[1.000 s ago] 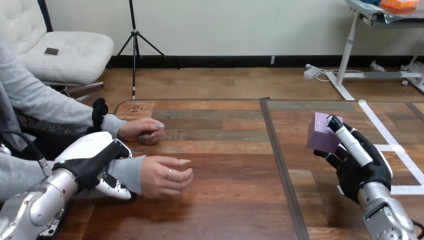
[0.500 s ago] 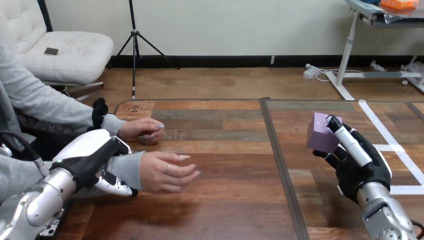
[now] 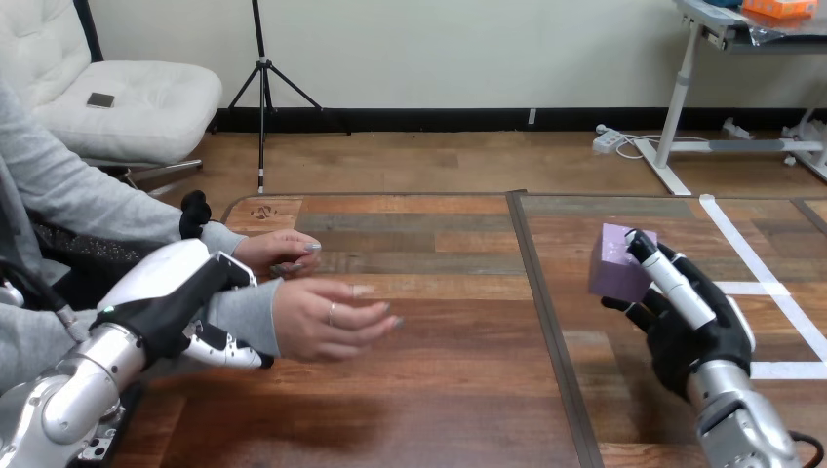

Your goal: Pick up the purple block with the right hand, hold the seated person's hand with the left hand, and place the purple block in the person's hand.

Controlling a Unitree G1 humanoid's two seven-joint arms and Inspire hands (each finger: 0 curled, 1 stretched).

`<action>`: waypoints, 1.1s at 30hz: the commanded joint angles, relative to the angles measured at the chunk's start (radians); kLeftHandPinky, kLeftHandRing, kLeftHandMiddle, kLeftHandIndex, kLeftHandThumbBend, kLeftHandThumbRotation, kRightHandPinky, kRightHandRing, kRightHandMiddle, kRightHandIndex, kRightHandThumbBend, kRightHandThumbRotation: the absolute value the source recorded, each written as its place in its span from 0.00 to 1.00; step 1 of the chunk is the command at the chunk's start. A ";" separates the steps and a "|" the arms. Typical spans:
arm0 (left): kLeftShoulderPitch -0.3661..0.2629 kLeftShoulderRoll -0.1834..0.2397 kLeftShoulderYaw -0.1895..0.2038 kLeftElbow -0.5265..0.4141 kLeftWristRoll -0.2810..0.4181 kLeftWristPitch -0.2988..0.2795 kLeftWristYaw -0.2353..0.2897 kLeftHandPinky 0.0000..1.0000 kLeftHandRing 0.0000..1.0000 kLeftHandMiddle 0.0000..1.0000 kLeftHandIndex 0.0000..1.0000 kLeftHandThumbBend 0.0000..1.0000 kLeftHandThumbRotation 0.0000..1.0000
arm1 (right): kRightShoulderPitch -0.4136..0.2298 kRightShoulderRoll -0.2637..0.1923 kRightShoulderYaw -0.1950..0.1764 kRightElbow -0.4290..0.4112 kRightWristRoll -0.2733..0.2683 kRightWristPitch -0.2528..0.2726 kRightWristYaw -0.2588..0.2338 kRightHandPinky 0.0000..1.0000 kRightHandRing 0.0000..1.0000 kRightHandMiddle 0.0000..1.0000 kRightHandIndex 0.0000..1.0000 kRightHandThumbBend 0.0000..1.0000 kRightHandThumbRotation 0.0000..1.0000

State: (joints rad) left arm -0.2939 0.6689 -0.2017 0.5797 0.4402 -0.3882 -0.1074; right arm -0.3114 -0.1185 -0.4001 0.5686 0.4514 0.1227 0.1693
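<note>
Grip check: the right hand (image 3: 694, 331) has the purple block (image 3: 614, 263) lifted clear of the counter (image 3: 449, 400) at the view's right. The block is tilted. The fingers (image 3: 671, 278) lie along its right face, with dark fingertips tucked under the lower edge. We can see the thumb.

The left hand (image 3: 176, 297) is closed round the person's wrist (image 3: 244, 314) at the grey cuff, white back on top and fingers (image 3: 229, 353) curled underneath. The person's hand (image 3: 327, 320) sticks out past it toward the middle of the counter, with fingers loosely stretched. As far as we can tell the palm is not turned up. The person's other hand (image 3: 281, 252) rests on the counter just behind. The block and the receiving hand are well apart, with the counter's dark seam (image 3: 546, 322) between them.

Handling, as we judge it:
- **Block:** it looks rigid, small and light, with flat smooth faces and crisp edges. It is not fragile and would not deform.
- **Slip risk:** this is the main worry. The hold looks set toward one side, so the block could pivot or slide out during a fast swing.
- **Best hold:** two opposite flat faces, squarely. That keeps the underside free so the block can be set into the palm without trapping the fingers.
- **Release:** let go low over the palm, once the palm faces up.
</note>
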 commanded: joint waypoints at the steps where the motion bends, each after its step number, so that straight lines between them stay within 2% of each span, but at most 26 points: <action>1: -0.020 -0.026 0.060 -0.106 -0.048 -0.029 0.042 0.15 0.21 0.29 0.35 0.64 0.00 | -0.025 0.016 0.020 -0.067 -0.001 -0.036 0.022 0.34 0.40 0.45 0.44 0.73 0.00; 14: 0.024 -0.038 0.098 -0.232 -0.053 0.013 0.021 0.14 0.20 0.29 0.35 0.61 0.00 | -0.030 0.030 0.024 -0.058 0.005 -0.026 0.015 0.33 0.39 0.45 0.45 0.74 0.00; 33: 0.050 -0.042 0.119 -0.320 -0.077 0.050 -0.028 0.15 0.21 0.29 0.35 0.64 0.00 | -0.023 0.043 0.036 -0.071 -0.006 -0.029 0.013 0.32 0.38 0.44 0.43 0.77 0.00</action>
State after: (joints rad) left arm -0.1966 0.6514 -0.1290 0.3583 0.4147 -0.3380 -0.1380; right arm -0.3030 -0.0829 -0.3779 0.5625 0.4459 0.1176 0.1740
